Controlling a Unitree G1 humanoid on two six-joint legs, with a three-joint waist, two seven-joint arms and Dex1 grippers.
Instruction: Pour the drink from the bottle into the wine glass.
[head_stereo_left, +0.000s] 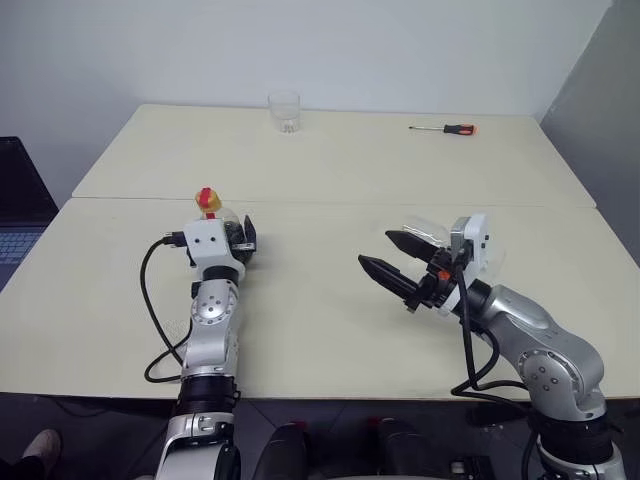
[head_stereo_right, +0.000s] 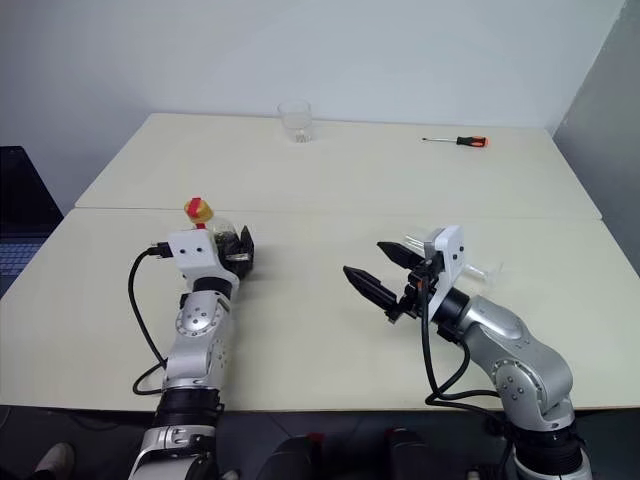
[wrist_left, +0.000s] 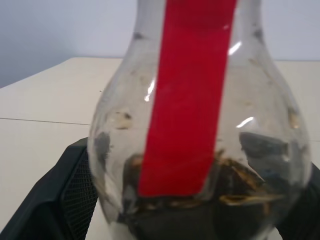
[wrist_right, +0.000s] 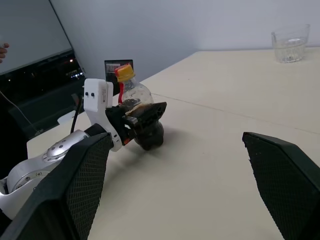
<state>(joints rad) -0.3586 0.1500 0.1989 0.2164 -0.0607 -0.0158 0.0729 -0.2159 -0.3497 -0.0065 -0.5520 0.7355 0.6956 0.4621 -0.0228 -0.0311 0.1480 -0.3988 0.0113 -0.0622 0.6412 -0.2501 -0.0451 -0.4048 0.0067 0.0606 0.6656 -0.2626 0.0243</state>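
Your left gripper (wrist_right: 142, 117) sits level at the bottle (wrist_right: 131, 92), jaws spread to either side of its round belly, which stands upright on the bench (head_stereo_left: 330, 180) between them. I'd say that low, level approach is meant to take it around the widest part and leave the neck free for tipping. The jaws look wide open and not yet pressing. The drink (wrist_left: 200, 210) lies dark in the bottom of the bottle, so there's little to pour. The cap, red and yellow, appears to be on.

Your right gripper (head_stereo_left: 398, 262) hovers above the bench with jaws wide apart, holding nothing. Just behind it a clear glass shape (head_stereo_left: 425, 231) shows; it's likely the wine glass, but I can't tell how it stands. The tumbler (head_stereo_left: 284, 111) and screwdriver (head_stereo_left: 445, 128) sit far back, well out of the way.
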